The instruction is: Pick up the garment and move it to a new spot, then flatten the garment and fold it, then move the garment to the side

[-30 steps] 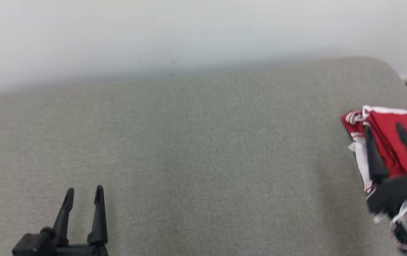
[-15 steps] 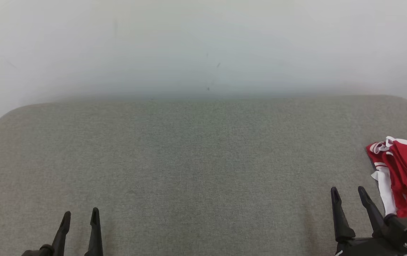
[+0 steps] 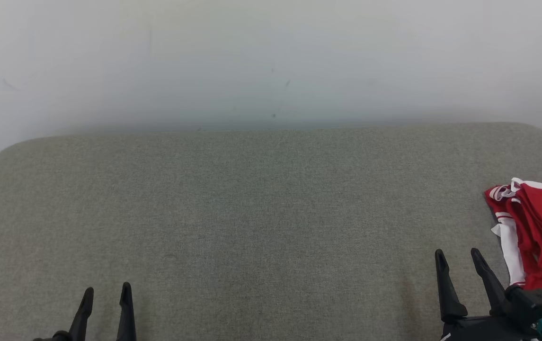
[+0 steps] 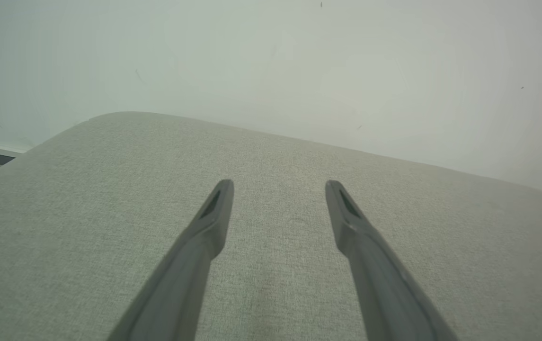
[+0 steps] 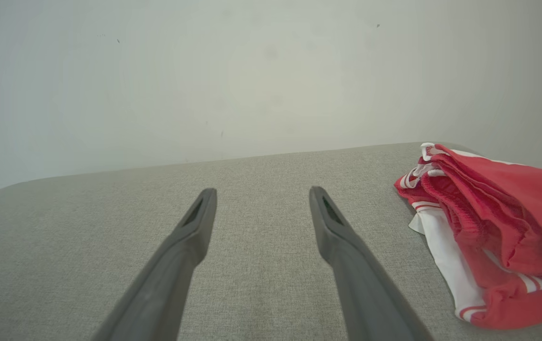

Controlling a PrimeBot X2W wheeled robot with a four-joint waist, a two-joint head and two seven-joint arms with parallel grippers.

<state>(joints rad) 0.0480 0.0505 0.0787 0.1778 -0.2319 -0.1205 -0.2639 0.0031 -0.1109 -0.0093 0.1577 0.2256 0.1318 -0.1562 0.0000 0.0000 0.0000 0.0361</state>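
Over at the far right of the grey padded surface (image 3: 252, 213), as the head camera has it, the garment (image 3: 538, 232) lies as a red bundle with white trim. It runs off the picture's right edge, so I cannot tell how close it sits to the surface's own end. The right gripper (image 3: 457, 252) hangs just beside it, low and to its left, fingers parted, holding nothing and clear of the cloth. The left gripper (image 3: 107, 288) is well apart at the lower left, likewise parted and empty. My worry is the bundle's place: if it overhangs that rounded end, its own weight could drag it off.

From the left wrist camera, the left gripper (image 4: 279, 183) shows its two fingers spread wide over bare grey weave, nothing between them, a pale wall (image 4: 271, 57) behind. Little can go wrong on this side, I'd say, unless the arm sweeps across.

From the right wrist camera, the right gripper (image 5: 262, 191) gapes over bare surface, and the garment (image 5: 498, 208) lies to its right, layers loosely stacked, a white panel (image 5: 446, 255) and a striped hem (image 5: 528, 283) poking out underneath. It looks only roughly folded to me. A sideways move of this arm could catch a fingertip in the ruffled waistband (image 5: 450, 199) or that loose hem and pull the fold open. Thin sports cloth like this would likely slump at a nudge.
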